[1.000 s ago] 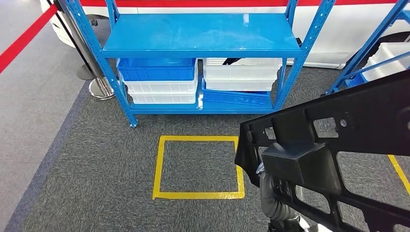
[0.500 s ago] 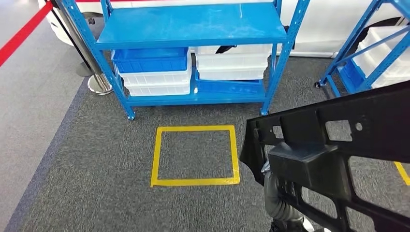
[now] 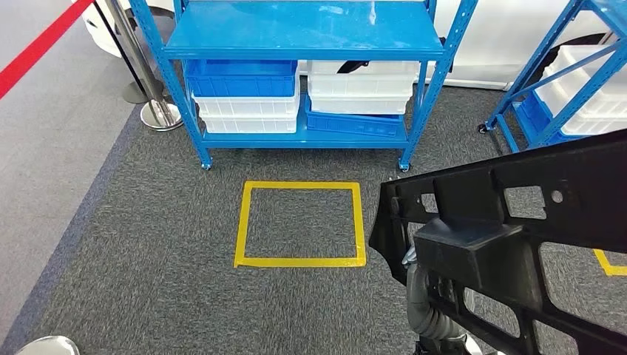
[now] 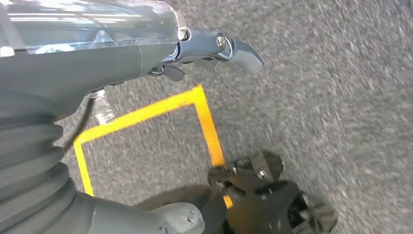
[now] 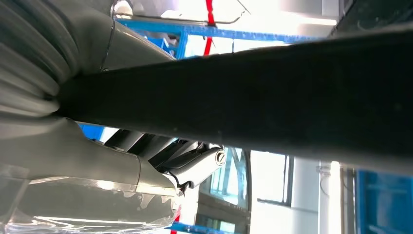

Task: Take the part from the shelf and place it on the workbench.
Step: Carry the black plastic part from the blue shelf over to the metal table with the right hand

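Head view has the big black part [image 3: 517,237] riding low on the robot's right, a ribbed plastic frame with square cut-outs, held up off the carpet in front of the body. The right hand [image 5: 195,163] sits under it: in the right wrist view the part's dark bar crosses right above the hand, with the fingers reaching up behind it, so it holds the part, though the grip itself is mostly hidden. The left hand [image 4: 214,48] hangs over the carpet with nothing in it, fingers loosely extended.

Compared with a second ago the whole floor scene has slid: the yellow taped square [image 3: 299,223] and the blue shelf [image 3: 303,37] sit differently in frame, so the robot itself is moving, not the things. My guess is that it is mid-carry, part already off the shelf, workbench not yet reached.
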You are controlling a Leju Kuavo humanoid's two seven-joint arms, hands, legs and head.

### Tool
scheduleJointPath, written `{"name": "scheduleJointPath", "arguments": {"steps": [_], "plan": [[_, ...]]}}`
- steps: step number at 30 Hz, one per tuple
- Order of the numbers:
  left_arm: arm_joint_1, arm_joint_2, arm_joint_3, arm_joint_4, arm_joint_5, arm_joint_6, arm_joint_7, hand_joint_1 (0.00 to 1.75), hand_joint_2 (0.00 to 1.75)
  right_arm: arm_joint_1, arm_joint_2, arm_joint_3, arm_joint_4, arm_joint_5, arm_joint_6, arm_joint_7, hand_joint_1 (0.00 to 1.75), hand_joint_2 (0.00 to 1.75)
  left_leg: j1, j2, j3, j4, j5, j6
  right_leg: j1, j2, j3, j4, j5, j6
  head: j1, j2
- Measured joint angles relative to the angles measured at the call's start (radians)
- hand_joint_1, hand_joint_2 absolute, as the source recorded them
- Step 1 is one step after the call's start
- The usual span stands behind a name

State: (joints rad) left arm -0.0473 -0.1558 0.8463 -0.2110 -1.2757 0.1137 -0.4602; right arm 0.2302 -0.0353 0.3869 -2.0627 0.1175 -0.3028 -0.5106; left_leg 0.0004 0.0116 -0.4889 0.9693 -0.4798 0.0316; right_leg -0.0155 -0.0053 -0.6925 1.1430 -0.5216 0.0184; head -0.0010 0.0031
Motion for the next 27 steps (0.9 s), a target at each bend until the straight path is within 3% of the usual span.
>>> {"name": "scheduleJointPath", "arguments": {"steps": [1, 2, 3, 4, 6, 8, 10, 12, 13, 14, 16, 17, 18, 19, 20, 22, 24, 25, 27], "plan": [[0.000, 0.000, 0.000, 0.000, 0.000, 0.000, 0.000, 0.00, 1.75, 0.000, 0.000, -0.001, 0.000, 0.000, 0.000, 0.000, 1.75, 1.75, -0.002, 0.001, -0.015, 0.003, 0.010, 0.003, -0.001, 0.000, -0.014, 0.066, -0.044, 0.002, 0.002, 0.000], [0.000, 0.000, 0.000, 0.000, -0.001, 0.000, 0.000, 0.00, 1.75, 0.000, 0.000, -0.002, 0.000, 0.000, -0.001, 0.000, 1.75, 1.75, -0.003, 0.001, -0.030, 0.007, 0.019, 0.003, -0.001, 0.001, -0.022, 0.122, -0.065, 0.004, 0.002, 0.000], [0.000, 0.000, 0.000, 0.000, -0.001, -0.001, 0.000, 0.00, 1.75, 0.000, 0.000, -0.003, 0.000, 0.000, -0.001, 0.000, 1.75, 1.75, -0.004, 0.001, -0.046, 0.013, 0.026, 0.002, -0.001, 0.001, -0.018, 0.153, -0.062, 0.004, 0.003, 0.000], [0.000, 0.000, 0.000, 0.000, -0.001, -0.001, 0.000, 0.00, 1.75, -0.001, 0.000, -0.005, 0.000, 0.000, -0.001, 0.000, 1.75, 1.75, -0.005, 0.001, -0.062, 0.020, 0.032, 0.001, -0.001, 0.001, 0.003, 0.149, -0.040, 0.004, 0.003, 0.000], [-0.001, 0.000, 0.000, 0.000, 0.000, -0.003, -0.001, 0.00, 1.75, -0.002, 0.000, -0.006, -0.001, 0.000, -0.002, 0.001, 1.75, 1.75, -0.005, 0.001, -0.090, 0.036, 0.041, -0.004, 0.001, 0.001, 0.090, 0.042, 0.003, -0.004, 0.003, 0.000], [-0.002, 0.000, 0.000, 0.000, 0.000, -0.003, -0.002, 0.00, 1.75, -0.004, 0.000, -0.007, -0.002, 0.000, -0.002, 0.001, 1.75, 1.75, -0.007, 0.000, -0.108, 0.050, 0.050, -0.012, 0.006, 0.001, 0.170, -0.083, 0.002, -0.014, 0.002, 0.000], [-0.003, 0.000, 0.000, 0.000, 0.000, -0.004, -0.002, 0.00, 1.75, -0.005, 0.000, -0.007, -0.005, 0.000, -0.004, 0.001, 1.75, 1.75, -0.008, 0.000, -0.115, 0.053, 0.063, -0.023, 0.013, 0.002, 0.190, -0.126, -0.008, -0.022, 0.002, 0.000], [-0.002, 0.001, 0.000, 0.000, 0.001, -0.004, -0.002, 0.00, 1.75, -0.006, 0.000, -0.008, -0.006, 0.000, -0.006, 0.001, 1.75, 1.75, -0.008, -0.002, -0.125, 0.057, 0.060, -0.034, 0.007, -0.001, 0.181, -0.135, 0.003, -0.031, 0.002, 0.000], [-0.001, 0.001, 0.000, 0.000, 0.001, -0.004, -0.002, 0.00, 1.75, -0.006, 0.000, -0.008, -0.006, 0.000, -0.006, 0.002, 1.75, 1.75, -0.008, -0.003, -0.134, 0.074, 0.037, -0.040, 0.004, -0.004, 0.173, -0.139, 0.011, -0.038, 0.000, 0.000], [-0.002, 0.002, 0.000, 0.000, 0.002, -0.004, -0.002, 0.00, 1.75, -0.006, 0.001, -0.008, -0.006, 0.000, -0.007, 0.002, 1.75, 1.75, -0.006, -0.004, -0.147, 0.111, -0.004, -0.045, 0.001, -0.006, 0.163, -0.141, 0.021, -0.044, -0.002, 0.000], [-0.004, 0.002, 0.000, 0.000, 0.002, -0.004, -0.002, 0.00, 1.75, -0.006, 0.001, -0.009, -0.006, 0.000, -0.007, 0.002, 1.75, 1.75, -0.001, -0.005, -0.175, 0.228, -0.098, -0.054, 0.002, -0.009, 0.140, -0.140, 0.040, -0.050, -0.006, 0.000], [-0.006, 0.002, 0.000, 0.000, 0.002, -0.004, -0.002, 0.00, 1.75, -0.006, 0.001, -0.009, -0.006, 0.000, -0.007, 0.002, 1.75, 1.75, 0.002, -0.005, -0.184, 0.287, -0.126, -0.057, 0.002, -0.010, 0.127, -0.139, 0.050, -0.049, -0.006, 0.000], [-0.006, 0.002, 0.000, 0.000, 0.002, -0.004, -0.002, 0.00, 1.75, -0.006, 0.001, -0.009, -0.006, 0.000, -0.007, 0.002, 1.75, 1.75, 0.004, -0.005, -0.180, 0.323, -0.128, -0.061, 0.002, -0.010, 0.113, -0.136, 0.059, -0.048, -0.007, 0.000], [-0.007, 0.003, 0.000, 0.000, 0.002, -0.004, -0.002, 0.00, 1.75, -0.006, 0.001, -0.009, -0.006, 0.000, -0.007, 0.002, 1.75, 1.75, 0.007, -0.005, -0.161, 0.326, -0.109, -0.063, 0.001, -0.011, 0.098, -0.133, 0.068, -0.046, -0.007, 0.000], [-0.007, 0.003, 0.000, 0.000, 0.002, -0.004, -0.002, 0.00, 1.75, -0.006, 0.001, -0.009, -0.006, 0.000, -0.007, 0.002, 1.75, 1.75, 0.010, -0.005, -0.125, 0.293, -0.078, -0.065, 0.001, -0.010, 0.084, -0.128, 0.077, -0.043, -0.007, 0.000], [-0.006, 0.003, 0.000, 0.000, 0.002, -0.004, -0.001, 0.00, 1.75, -0.006, 0.001, -0.009, -0.007, 0.000, -0.007, 0.002, 1.75, 1.75, 0.012, -0.006, -0.024, 0.153, -0.043, -0.064, 0.000, -0.008, 0.058, -0.117, 0.092, -0.034, -0.007, 0.000], [-0.005, 0.004, 0.000, 0.000, 0.002, -0.004, -0.001, 0.00, 1.75, -0.006, 0.001, -0.009, -0.008, 0.000, -0.007, 0.002, 1.75, 1.75, 0.008, -0.009, 0.042, 0.038, -0.058, -0.056, 0.001, -0.009, 0.045, -0.113, 0.109, -0.021, -0.006, 0.000], [-0.005, 0.004, 0.000, 0.000, 0.001, -0.004, -0.001, 0.00, 1.75, -0.007, 0.001, -0.010, -0.009, 0.000, -0.007, 0.002, 1.75, 1.75, 0.005, -0.010, 0.051, 0.015, -0.065, -0.050, 0.001, -0.010, 0.043, -0.115, 0.119, -0.015, -0.006, 0.000], [-0.003, 0.004, 0.000, 0.000, 0.001, -0.004, -0.001, 0.00, 1.75, -0.007, 0.001, -0.010, -0.009, 0.000, -0.007, 0.002, 1.75, 1.75, 0.005, -0.007, 0.036, 0.008, -0.049, -0.034, 0.000, -0.009, 0.038, -0.120, 0.130, -0.003, -0.006, 0.000]]}}
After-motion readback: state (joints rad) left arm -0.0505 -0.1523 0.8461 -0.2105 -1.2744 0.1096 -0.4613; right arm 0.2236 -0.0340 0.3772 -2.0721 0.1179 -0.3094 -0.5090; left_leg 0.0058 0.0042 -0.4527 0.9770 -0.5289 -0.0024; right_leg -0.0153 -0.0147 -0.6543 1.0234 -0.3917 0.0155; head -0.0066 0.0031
